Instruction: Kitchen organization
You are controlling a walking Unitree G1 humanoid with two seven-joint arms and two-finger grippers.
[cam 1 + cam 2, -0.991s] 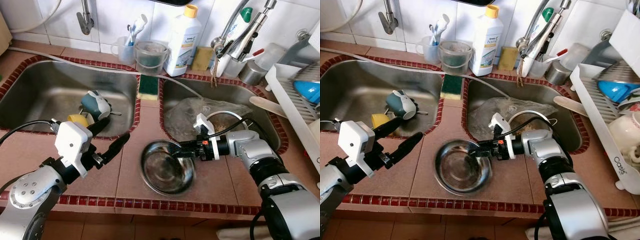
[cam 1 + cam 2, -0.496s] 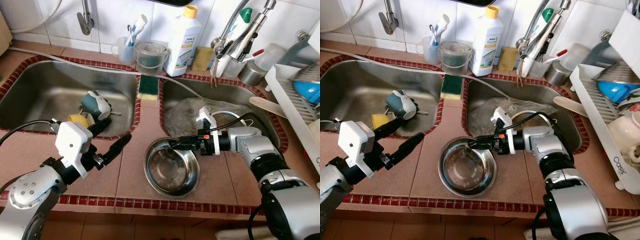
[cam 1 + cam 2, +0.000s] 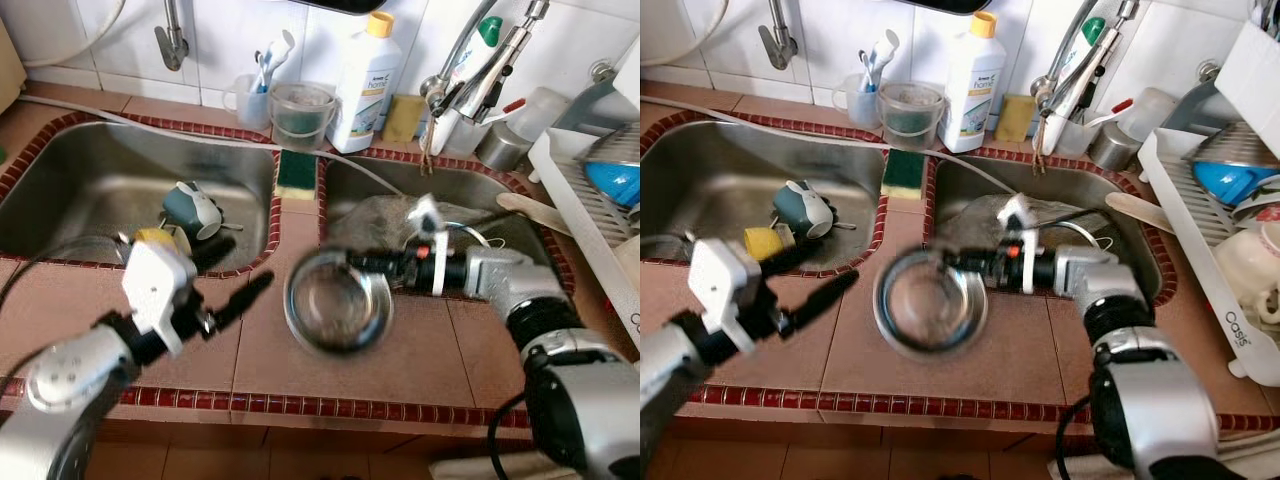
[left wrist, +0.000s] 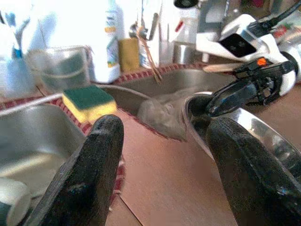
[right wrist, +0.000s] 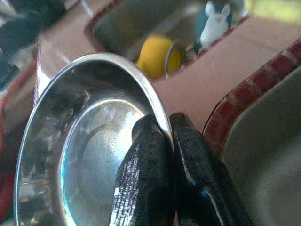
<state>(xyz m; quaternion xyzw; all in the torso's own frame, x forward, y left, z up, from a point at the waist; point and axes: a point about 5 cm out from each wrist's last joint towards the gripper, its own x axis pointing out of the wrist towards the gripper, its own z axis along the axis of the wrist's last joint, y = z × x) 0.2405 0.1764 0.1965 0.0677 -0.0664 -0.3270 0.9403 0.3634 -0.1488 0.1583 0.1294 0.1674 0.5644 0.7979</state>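
Steel is what I have in the right hand: its two black fingers are pinched on the rim of the metal bowl, one inside and one outside the lip. The bowl looks blurred and tilted above the tiled counter, near the edge of the right sink basin, so I judge it mid-carry rather than set down anywhere. My left hand hovers over the counter with its fingers spread apart, holding nothing.

As for progress, I read this as early going. A teal cup and a yellow cup lie in the left sink basin, something crumpled sits in the right basin, and a sponge rests on the divider. The dish rack to my right already holds some crockery; the bowl has not reached it.
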